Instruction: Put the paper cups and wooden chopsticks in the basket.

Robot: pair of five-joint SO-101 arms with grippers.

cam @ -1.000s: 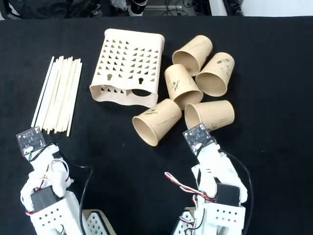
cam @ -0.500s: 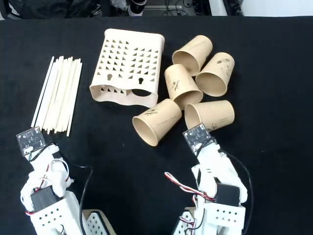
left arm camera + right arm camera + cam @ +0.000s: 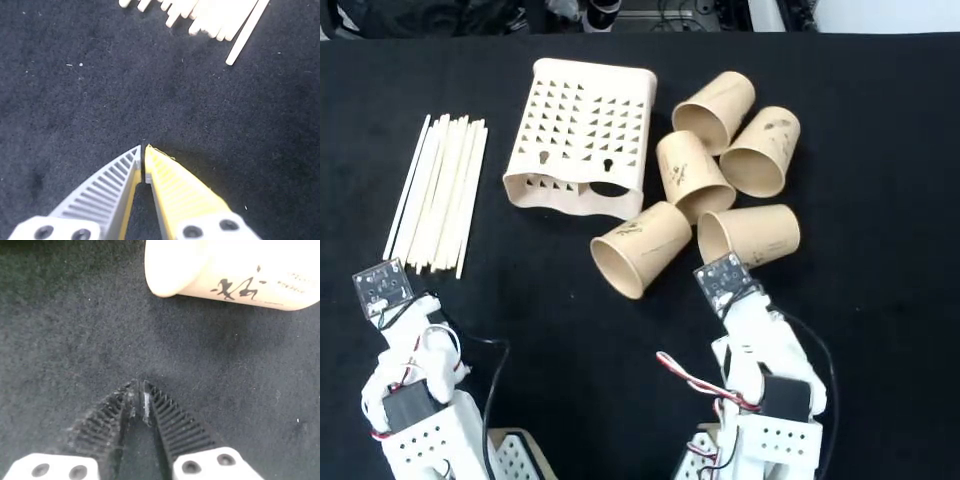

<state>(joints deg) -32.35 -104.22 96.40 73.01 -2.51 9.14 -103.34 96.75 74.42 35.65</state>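
Note:
Several paper cups lie on their sides on the black table, among them one (image 3: pixel 640 249) near the middle and one (image 3: pixel 750 235) just beyond the right arm. A bundle of wooden chopsticks (image 3: pixel 437 192) lies at the left. The cream perforated basket (image 3: pixel 582 138) lies tipped on its side between them. My left gripper (image 3: pixel 144 149) is shut and holds nothing, a short way from the chopstick ends (image 3: pixel 200 17). My right gripper (image 3: pixel 138 386) is shut on nothing, close to a cup's rim (image 3: pixel 175 270).
Both arms' bases (image 3: pixel 420 420) (image 3: pixel 765 410) sit at the near table edge. Black cloth (image 3: pixel 880 300) lies bare to the right and between the arms. Dark gear stands beyond the table's far edge.

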